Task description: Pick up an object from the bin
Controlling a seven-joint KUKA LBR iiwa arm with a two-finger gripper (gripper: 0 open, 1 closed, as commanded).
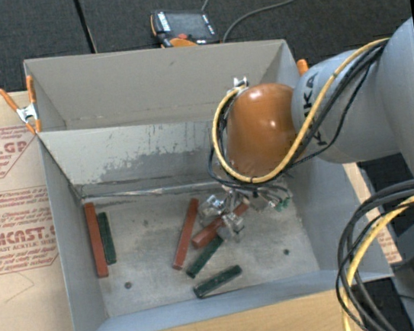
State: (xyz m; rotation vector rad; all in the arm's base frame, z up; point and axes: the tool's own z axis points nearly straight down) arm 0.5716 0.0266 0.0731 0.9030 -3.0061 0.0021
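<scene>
1. Hand (226, 213) of the robot arm (361, 111), a cluster of bright metal parts, sits low over the bin floor, right of centre. Whether it is open or closed cannot be told.
2. Black lettering (311, 107) runs sideways on the arm's pale casing and reads in part "KU". The yellow and black cables (219, 140) looping round the wrist cross the rest.
3. A glossy orange-brown dome (259, 126), smooth and rounded, caps the wrist above the hand.
4. A short red-brown block (207, 236), matte and square-edged, lies at the hand's lower left. It is either touching the hand or just beside it; which cannot be told.
5. A long red-brown stick (186, 234) slants just left of the block, and a dark green stick (205, 257) angles away below it.
6. A second green stick (217, 280) lies apart, nearer the front wall.
7. By the left wall, a red-brown strip (95, 239) and a shorter dark green strip (107, 237) lie side by side, well apart from the hand.
8. The grey metal bin (150, 142) has a scuffed, streaked back slope.
</scene>
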